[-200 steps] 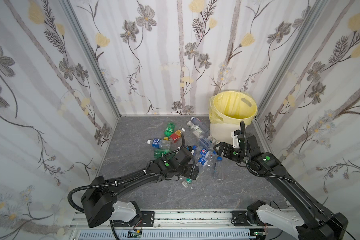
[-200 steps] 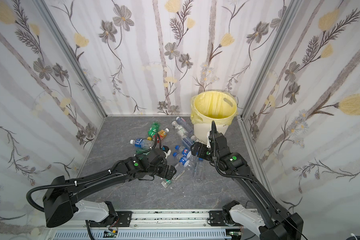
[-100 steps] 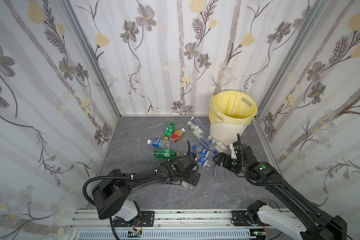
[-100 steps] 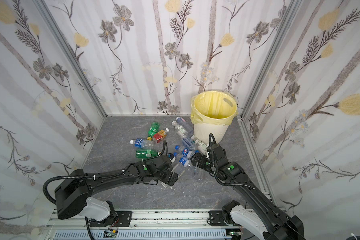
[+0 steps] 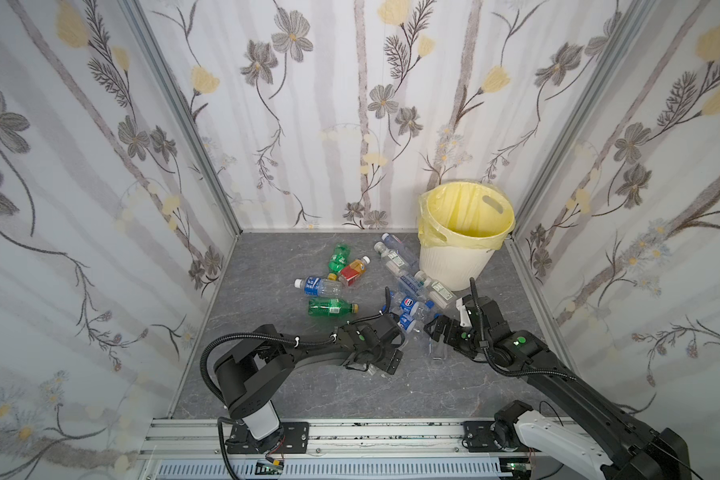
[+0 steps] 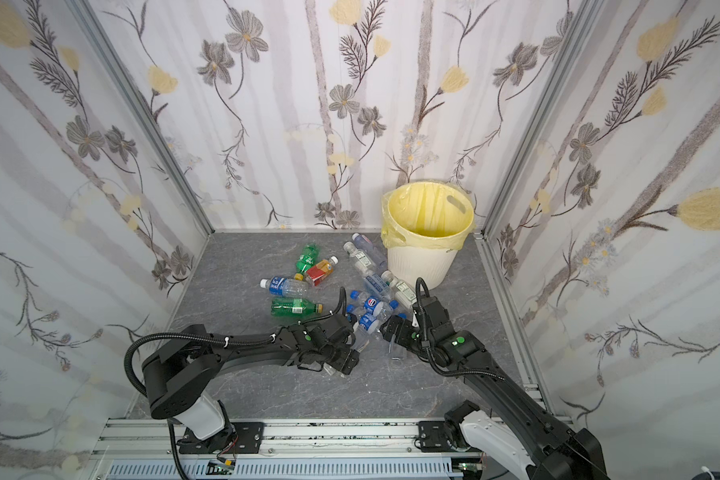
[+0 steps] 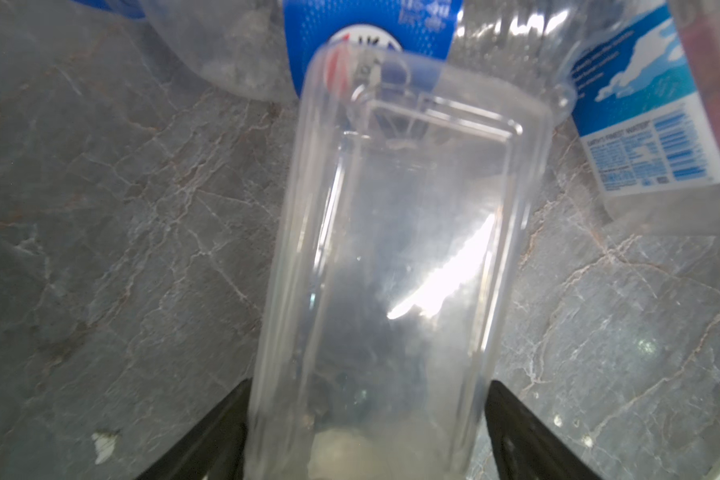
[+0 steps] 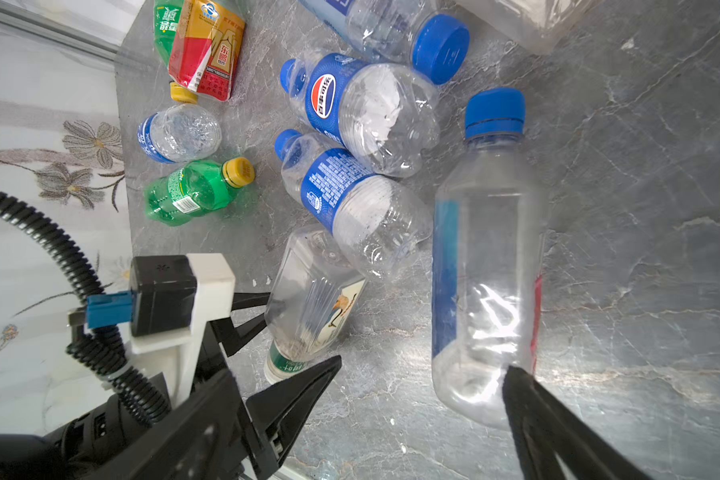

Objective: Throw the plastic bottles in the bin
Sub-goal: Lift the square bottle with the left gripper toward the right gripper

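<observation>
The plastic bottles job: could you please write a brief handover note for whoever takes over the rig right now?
Left gripper: straddles the clear square-sided plastic bottle, fingers at both sides; grip unclear.
Right gripper: open, at the base of the clear blue-capped bottle.
The other bottles lie on the grey floor beside the cream ribbed bin with yellow liner.
Done: none visible inside. Left: every bottle.
</observation>
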`<state>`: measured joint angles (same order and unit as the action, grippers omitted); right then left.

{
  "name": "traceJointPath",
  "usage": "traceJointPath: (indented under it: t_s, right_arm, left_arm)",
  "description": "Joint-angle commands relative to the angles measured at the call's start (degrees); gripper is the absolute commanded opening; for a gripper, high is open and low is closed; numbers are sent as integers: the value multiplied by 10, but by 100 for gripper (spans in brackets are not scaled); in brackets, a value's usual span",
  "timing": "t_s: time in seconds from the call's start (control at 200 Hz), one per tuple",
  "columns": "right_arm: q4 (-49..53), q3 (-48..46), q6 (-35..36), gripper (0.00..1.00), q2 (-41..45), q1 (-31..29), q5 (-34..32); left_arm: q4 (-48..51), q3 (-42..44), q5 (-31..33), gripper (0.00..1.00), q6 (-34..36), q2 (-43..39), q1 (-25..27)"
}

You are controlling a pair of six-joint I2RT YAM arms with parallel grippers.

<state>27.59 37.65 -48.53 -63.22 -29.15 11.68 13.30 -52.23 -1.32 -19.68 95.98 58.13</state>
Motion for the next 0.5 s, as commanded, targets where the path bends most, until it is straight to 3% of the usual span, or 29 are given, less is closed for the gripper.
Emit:
traceJointPath:
  t_s: [0.0, 0.25, 0.495]
  right_arm:
    - [-24, -1, 8, 100, -5, -1, 6]
    - [-25, 13, 27, 100, -29, 0, 20]
    - [-28, 17, 34, 100, -42, -1, 26]
  left_arm:
    - [-18, -3, -3, 78, 1, 8, 1]
    - [-20, 21, 0, 64, 0, -2, 0]
    - [-20, 50, 12, 57, -8, -31, -9]
